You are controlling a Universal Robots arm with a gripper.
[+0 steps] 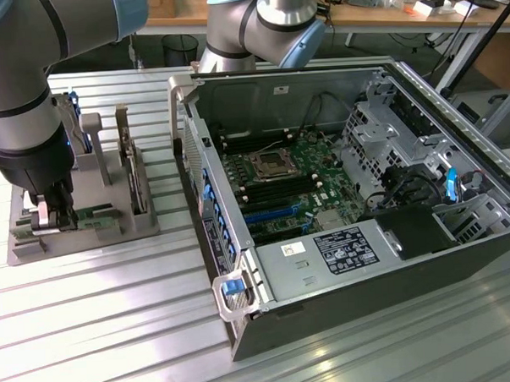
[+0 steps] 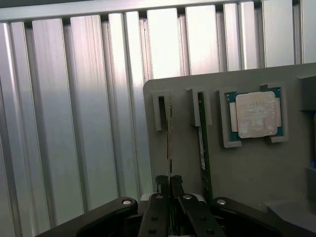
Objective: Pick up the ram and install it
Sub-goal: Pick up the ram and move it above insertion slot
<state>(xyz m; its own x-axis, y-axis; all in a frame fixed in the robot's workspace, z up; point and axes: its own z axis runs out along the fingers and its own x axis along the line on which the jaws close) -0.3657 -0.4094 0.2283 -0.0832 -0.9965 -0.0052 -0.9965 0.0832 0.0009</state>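
The pincer (image 1: 51,218) stands low over the grey holder (image 1: 29,249) on the slatted surface (image 1: 117,324), at the exterior view's left. Its jaws are pinched on the ram (image 2: 169,133), which stands edge-on in the slot nearest the holder's edge. A second ram stick (image 2: 203,148) sits in the neighbouring slot, beside a processor chip (image 2: 255,113). The open computer case (image 1: 269,326) lies toward the exterior view's right.

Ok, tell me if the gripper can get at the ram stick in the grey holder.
Probably yes: the gripper sits right at the ram stick, its jaws closed on either side of the thin edge standing in the grey holder. Nothing lies between; the neighbouring stick stands apart.
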